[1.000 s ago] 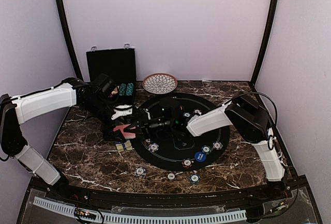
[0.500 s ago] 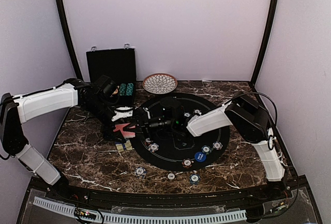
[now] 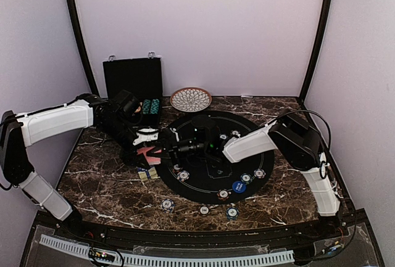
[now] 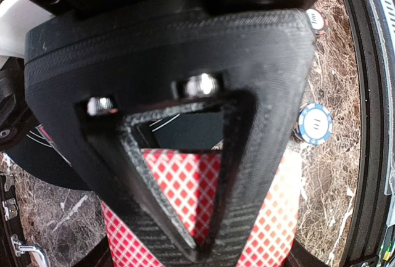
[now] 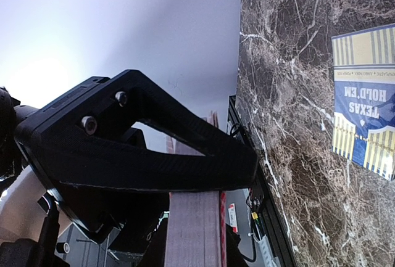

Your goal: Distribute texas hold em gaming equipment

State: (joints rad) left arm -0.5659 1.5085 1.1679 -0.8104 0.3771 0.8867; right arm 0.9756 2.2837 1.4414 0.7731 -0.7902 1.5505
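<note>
Over the left edge of the round black mat my two grippers meet. A stack of red-backed playing cards shows edge-on in the right wrist view, and my right gripper is shut on it. My left gripper is shut on a red-backed card of that stack, its fingers closing to a point over the diamond pattern. Striped poker chips and a blue button disc lie on the mat. More chips sit near the front edge.
A black hinged case stands open at the back left with green chips in it. Beside it is the patterned dish. A blue and yellow Texas Hold'em card box lies on the marble left of the mat.
My left gripper has stayed shut on the red-backed card. The right arm has held still with the stack.
</note>
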